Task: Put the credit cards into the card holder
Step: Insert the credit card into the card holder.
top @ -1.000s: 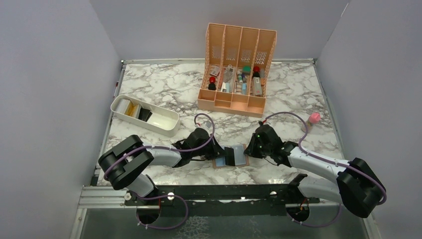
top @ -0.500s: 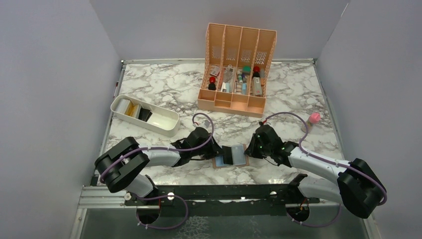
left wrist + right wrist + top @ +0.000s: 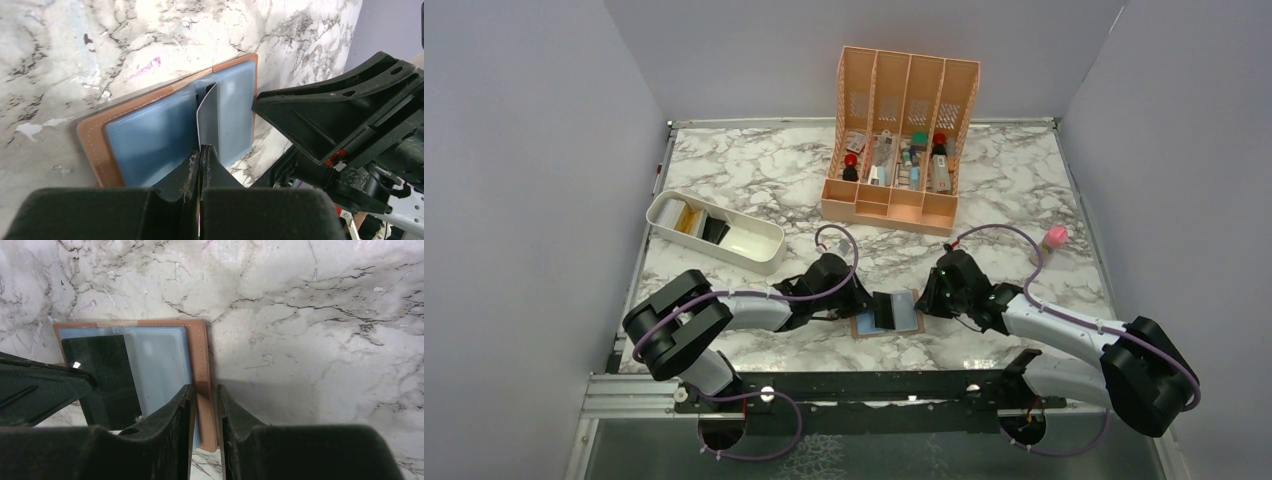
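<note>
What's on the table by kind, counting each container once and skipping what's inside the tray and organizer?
card holder: 1
dark card: 1
white tray: 1
peach organizer: 1
pink-capped bottle: 1
Total: 5

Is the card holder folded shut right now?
No, the card holder lies open on the marble table, blue inside up, while the left hand holds a dark credit card on edge at its fold.
</note>
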Tool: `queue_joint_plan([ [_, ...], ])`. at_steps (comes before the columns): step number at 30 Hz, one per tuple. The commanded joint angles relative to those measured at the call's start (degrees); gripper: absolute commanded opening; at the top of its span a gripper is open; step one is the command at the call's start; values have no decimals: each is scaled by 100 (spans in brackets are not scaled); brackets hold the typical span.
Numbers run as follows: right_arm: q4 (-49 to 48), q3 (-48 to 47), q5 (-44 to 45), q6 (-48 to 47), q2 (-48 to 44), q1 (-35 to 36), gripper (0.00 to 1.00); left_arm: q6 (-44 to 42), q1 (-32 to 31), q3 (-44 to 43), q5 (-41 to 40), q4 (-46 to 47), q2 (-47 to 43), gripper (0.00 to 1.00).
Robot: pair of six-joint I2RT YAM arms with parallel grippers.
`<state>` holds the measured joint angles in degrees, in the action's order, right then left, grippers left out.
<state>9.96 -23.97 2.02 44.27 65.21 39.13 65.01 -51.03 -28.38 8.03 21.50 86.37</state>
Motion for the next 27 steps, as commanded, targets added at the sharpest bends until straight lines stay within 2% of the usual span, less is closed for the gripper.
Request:
queue_joint_plan([
  [1,305,-44,-62,-120,141,6,29,-267,-22,-121,-2,-181,245,0],
  [8,400,-131,-79,-108,78,6,31,-322,-25,-137,-24,-260,333,1],
  [21,68,67,-721,178,-201,6,27,-550,-162,-652,-48,-367,608,23],
  [27,85,75,-823,319,-296,-1,26,-866,-163,-932,-377,-1088,363,30],
])
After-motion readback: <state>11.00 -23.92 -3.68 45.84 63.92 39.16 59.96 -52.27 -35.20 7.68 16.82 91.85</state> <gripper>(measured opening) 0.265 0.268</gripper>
